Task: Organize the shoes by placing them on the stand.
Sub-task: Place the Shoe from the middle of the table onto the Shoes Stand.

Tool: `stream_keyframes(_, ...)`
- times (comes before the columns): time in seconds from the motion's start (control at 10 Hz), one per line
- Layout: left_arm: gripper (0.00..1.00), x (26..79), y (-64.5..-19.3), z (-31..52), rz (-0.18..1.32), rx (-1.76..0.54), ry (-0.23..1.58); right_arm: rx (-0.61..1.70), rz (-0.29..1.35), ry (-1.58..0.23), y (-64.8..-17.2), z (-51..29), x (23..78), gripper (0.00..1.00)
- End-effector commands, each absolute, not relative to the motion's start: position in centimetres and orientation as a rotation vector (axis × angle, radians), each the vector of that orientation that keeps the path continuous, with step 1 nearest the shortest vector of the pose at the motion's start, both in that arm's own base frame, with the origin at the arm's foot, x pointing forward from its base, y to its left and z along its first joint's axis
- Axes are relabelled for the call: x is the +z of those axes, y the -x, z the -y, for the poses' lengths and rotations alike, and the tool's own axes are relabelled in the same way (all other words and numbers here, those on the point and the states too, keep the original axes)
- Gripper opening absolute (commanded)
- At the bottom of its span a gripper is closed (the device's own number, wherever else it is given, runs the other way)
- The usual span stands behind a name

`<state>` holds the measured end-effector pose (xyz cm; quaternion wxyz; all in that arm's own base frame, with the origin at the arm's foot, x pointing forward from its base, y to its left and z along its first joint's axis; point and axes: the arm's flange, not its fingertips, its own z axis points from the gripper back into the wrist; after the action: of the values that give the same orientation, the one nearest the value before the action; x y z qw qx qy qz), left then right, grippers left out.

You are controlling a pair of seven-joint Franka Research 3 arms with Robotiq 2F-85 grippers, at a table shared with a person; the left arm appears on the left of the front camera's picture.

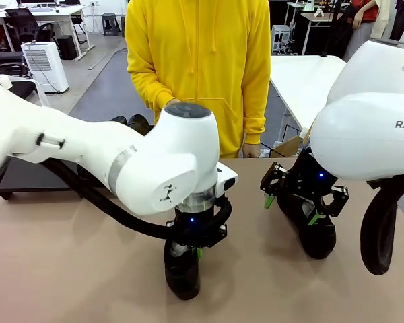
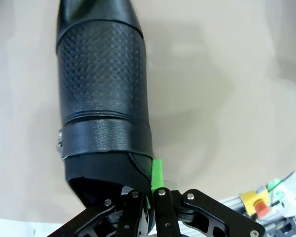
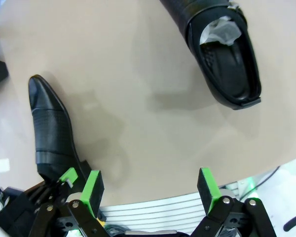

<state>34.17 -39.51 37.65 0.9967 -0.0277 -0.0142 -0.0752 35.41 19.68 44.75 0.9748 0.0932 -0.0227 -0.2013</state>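
A glossy black shoe lies on the table near the front edge, and my left gripper is shut on its heel rim. In the left wrist view the same shoe points away from me, with a green pad pressed on its collar. My right gripper hovers open over a second shoe. That shoe shows pale paper stuffing, beyond my open right gripper. The shoe held by the left gripper lies to the left. The black stand sits at far left.
A person in a yellow hoodie stands at the far side of the table, hands down. Two dark rounded shapes show behind my left arm. A second white table stands at back right. Bare tabletop lies front left.
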Motion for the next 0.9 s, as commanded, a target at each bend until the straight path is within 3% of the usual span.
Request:
stream_keyframes(0.0, 0.00, 45.0, -32.4, 36.1, 0.126, -0.213, 0.075, -0.390, 0.050, -0.212, -35.9, -19.7, 45.0, 1.00)
stream_keyframes(0.3, 0.00, 55.9, -32.6, 30.1, 0.400, -0.287, 0.026, -0.390, 0.050, -0.212, -35.9, -19.7, 45.0, 1.00)
stream_keyframes(0.5, 0.00, 60.3, -35.4, 24.4, 0.592, -0.211, -0.091, -0.390, 0.050, -0.212, -35.9, -19.7, 45.0, 1.00)
stream_keyframes(0.8, 0.00, 61.8, -39.3, 15.9, 0.630, -0.121, -0.180, -0.390, 0.050, -0.212, -35.9, -19.7, 45.0, 1.00)
